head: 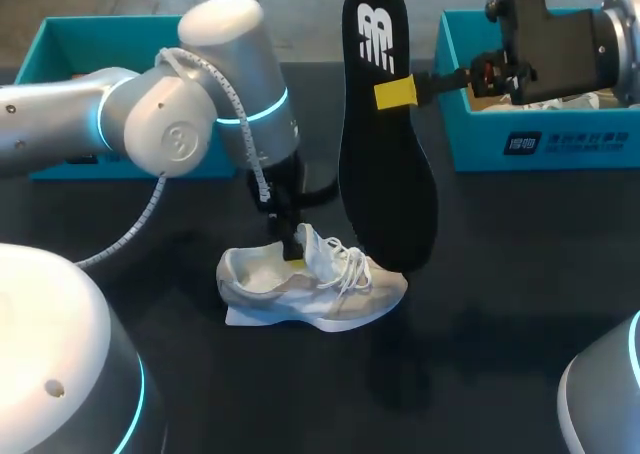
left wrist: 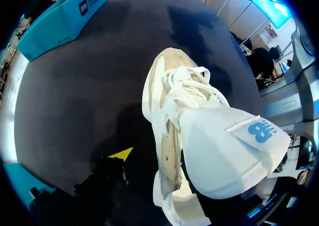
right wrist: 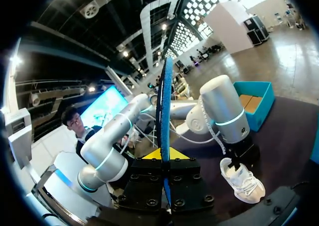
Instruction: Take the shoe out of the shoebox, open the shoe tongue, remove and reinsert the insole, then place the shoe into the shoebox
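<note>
A white shoe (head: 315,284) stands upright on the dark table, toe to the right. My left gripper (head: 295,254) stands over its collar by the raised tongue (left wrist: 234,146). In the left wrist view one yellow fingertip (left wrist: 123,154) sits beside the shoe (left wrist: 172,106), apart from its side wall, while the tongue hides the other finger. My right gripper (head: 397,92) is shut on the black insole (head: 385,144), which hangs upright with its toe end well above the shoe. The right wrist view shows the insole (right wrist: 164,106) edge-on between the fingers, with the shoe (right wrist: 242,181) beyond it.
A teal shoebox (head: 540,139) with paper inside stands at the back right, under my right arm. A second teal box (head: 70,44) is at the back left, behind my left arm. Bare dark table lies in front of the shoe.
</note>
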`<control>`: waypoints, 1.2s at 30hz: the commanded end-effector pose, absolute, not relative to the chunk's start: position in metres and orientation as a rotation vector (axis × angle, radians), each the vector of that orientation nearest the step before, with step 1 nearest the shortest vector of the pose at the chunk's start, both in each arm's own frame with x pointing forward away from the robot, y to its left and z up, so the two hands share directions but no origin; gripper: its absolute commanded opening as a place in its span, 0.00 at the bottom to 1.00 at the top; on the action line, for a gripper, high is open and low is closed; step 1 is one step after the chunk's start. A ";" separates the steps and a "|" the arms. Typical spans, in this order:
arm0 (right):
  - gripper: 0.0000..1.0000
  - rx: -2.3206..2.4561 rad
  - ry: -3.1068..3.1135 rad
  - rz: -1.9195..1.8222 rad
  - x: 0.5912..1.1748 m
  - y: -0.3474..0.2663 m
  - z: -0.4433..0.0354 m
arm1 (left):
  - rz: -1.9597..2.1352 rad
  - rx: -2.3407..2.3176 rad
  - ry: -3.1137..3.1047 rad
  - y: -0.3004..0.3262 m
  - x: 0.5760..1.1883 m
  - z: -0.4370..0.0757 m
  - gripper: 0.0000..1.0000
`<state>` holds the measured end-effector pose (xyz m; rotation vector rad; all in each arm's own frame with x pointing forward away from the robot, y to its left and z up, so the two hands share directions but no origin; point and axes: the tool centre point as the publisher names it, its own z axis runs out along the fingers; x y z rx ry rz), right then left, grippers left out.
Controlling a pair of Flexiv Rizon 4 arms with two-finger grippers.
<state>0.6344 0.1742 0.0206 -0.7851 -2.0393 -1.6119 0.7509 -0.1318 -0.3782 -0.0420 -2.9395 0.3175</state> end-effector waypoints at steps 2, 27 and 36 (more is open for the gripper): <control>0.00 -0.785 -2.042 -1.605 0.638 0.179 0.021 | 0.308 -0.054 -2.929 -0.131 0.749 -0.382 0.00; 0.00 -0.785 -2.042 -1.605 0.638 0.179 0.021 | -0.095 -0.837 -2.507 -0.121 0.762 -0.350 0.00; 0.00 -0.785 -2.042 -1.605 0.638 0.179 0.021 | -0.188 -1.209 -2.284 -0.123 0.760 -0.326 0.00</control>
